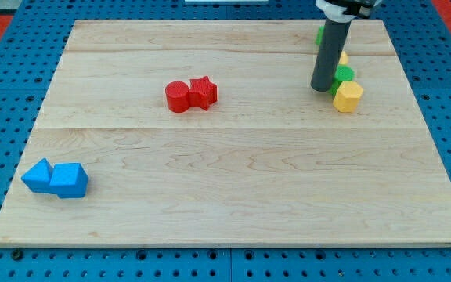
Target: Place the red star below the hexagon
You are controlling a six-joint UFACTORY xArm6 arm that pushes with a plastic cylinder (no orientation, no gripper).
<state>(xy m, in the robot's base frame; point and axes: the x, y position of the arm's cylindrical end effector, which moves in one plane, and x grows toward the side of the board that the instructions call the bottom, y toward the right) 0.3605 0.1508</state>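
A red star (203, 92) lies on the wooden board (233, 180) left of centre, touching a red cylinder (178, 96) on its left. A yellow hexagon (348, 96) sits at the upper right, with a green block (343, 76) just above it. My tip (321, 88) rests on the board just left of the green block and the hexagon, far to the right of the red star. Another green block (319, 34) and a yellow block (344, 58) peek out from behind the rod.
Two blue blocks (55, 178) lie together near the board's lower left corner. A blue pegboard (6, 94) surrounds the board on all sides.
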